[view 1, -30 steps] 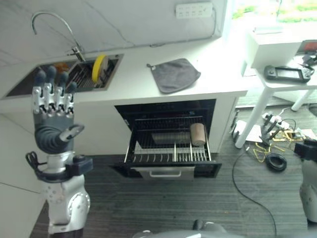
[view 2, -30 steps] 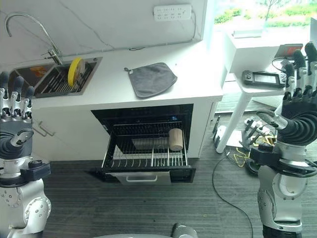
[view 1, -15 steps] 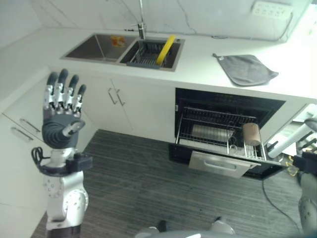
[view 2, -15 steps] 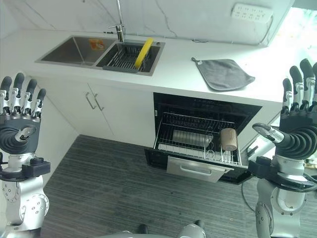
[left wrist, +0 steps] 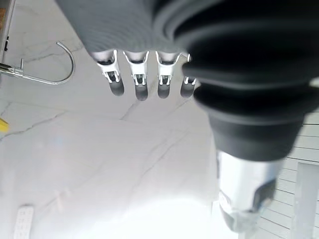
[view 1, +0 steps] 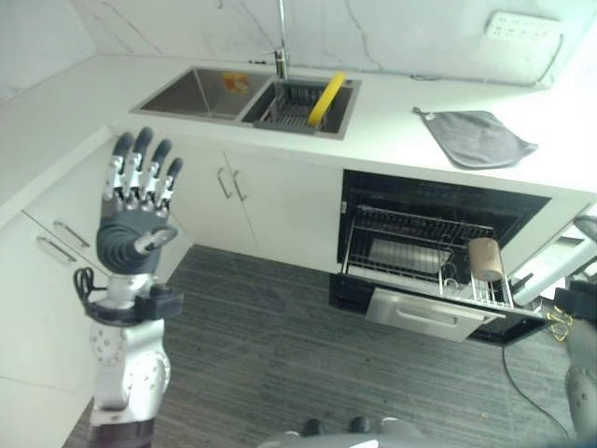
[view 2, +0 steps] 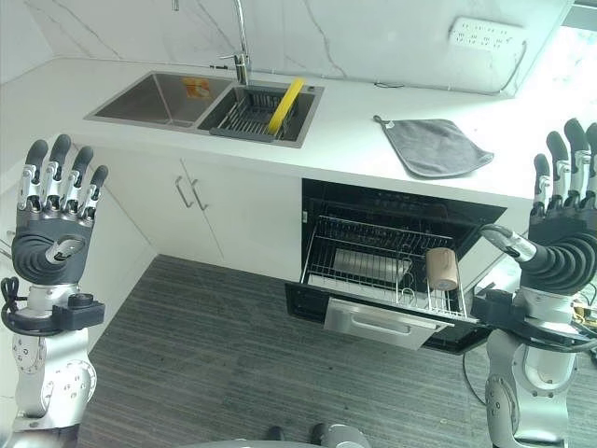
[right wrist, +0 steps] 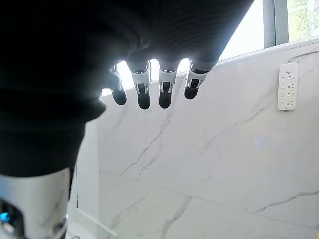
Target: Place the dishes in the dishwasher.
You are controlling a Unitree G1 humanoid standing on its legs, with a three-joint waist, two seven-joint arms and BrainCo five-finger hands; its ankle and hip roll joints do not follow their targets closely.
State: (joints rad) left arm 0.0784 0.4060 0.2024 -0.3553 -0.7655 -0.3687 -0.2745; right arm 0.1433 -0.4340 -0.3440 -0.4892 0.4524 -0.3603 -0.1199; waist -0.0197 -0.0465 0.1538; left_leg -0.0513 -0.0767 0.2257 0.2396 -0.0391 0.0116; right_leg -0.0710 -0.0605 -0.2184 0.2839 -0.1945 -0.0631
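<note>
While the left hand (view 1: 136,217) and right hand (view 2: 563,229) stand upright, fingers straight and empty, at the frame's sides, the yellow plate (view 2: 284,105) leans in the sink (view 2: 159,99) upper left, the dishwasher (view 2: 387,280) rack lower right holding a dish hard to identify.

Open floor before me, dishwasher rack partly taken.

My left hand (view 1: 133,245) and right hand (view 2: 562,250) are raised with straight fingers over bare floor (view 2: 215,355), well apart from everything. The dishwasher rack (view 2: 378,271) is pulled out to my right: a tan cup (view 2: 441,269) stands at its right end, leaving room at its left. On the far counter (view 2: 345,140), the sink basket (view 2: 252,112) holds a tilted yellow dish (view 2: 284,93), with the tap (view 2: 240,42) just behind it.
</note>
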